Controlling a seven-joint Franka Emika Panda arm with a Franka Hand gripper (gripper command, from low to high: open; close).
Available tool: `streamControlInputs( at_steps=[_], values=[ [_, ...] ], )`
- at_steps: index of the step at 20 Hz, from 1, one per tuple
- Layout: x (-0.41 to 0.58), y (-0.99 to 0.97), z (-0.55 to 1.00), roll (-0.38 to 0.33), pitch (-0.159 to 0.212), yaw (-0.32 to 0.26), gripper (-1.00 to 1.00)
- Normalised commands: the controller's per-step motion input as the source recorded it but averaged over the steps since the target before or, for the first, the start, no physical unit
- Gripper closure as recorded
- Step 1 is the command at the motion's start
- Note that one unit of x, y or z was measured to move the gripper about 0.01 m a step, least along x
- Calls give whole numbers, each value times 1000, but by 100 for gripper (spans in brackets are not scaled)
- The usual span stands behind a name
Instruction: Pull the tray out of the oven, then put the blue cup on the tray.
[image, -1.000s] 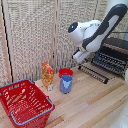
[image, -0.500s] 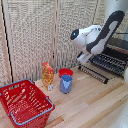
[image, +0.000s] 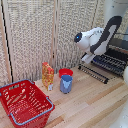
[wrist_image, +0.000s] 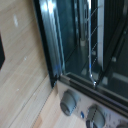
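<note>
One robot arm (image: 97, 39) — white and black — hangs over the exterior view's right side of the wooden table (image: 95, 102). Its claw is below the arm near the oven, but I cannot tell if the fingers are apart or together. There is one oven (image: 116, 56) at the far right, with its door (image: 93, 73) dropped down flat. One tray (image: 111, 63) of thin dark bars sticks out from the oven's mouth, above the door. In the wrist view the oven (wrist_image: 75, 45) fills the picture up close; you can see the tray's shiny bars (wrist_image: 92, 35) inside and two round grey knobs (wrist_image: 69, 102) on the front. One blue cup (image: 66, 83) stands upright on the table near the middle, well apart from the tray. Just behind it, touching or almost touching, sits one red bowl (image: 65, 72). One orange package (image: 48, 76) stands just beside the cup, on the exterior view's left — it is taller than the cup. One red basket (image: 25, 104) with a blue rim sits at the front left corner. A woven screen (image: 45, 35) stands behind everything.
</note>
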Motion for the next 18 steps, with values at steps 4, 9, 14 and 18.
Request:
streamControlInputs(
  at_steps=[4,9,14,18],
  values=[
    [0,-664,-113,-168,0,96,-100],
    [0,-559,-198,-140,28,99,-100],
    [84,-311,-286,-33,65,72,-100],
    [26,-349,-112,0,12,27,-100]
  ],
)
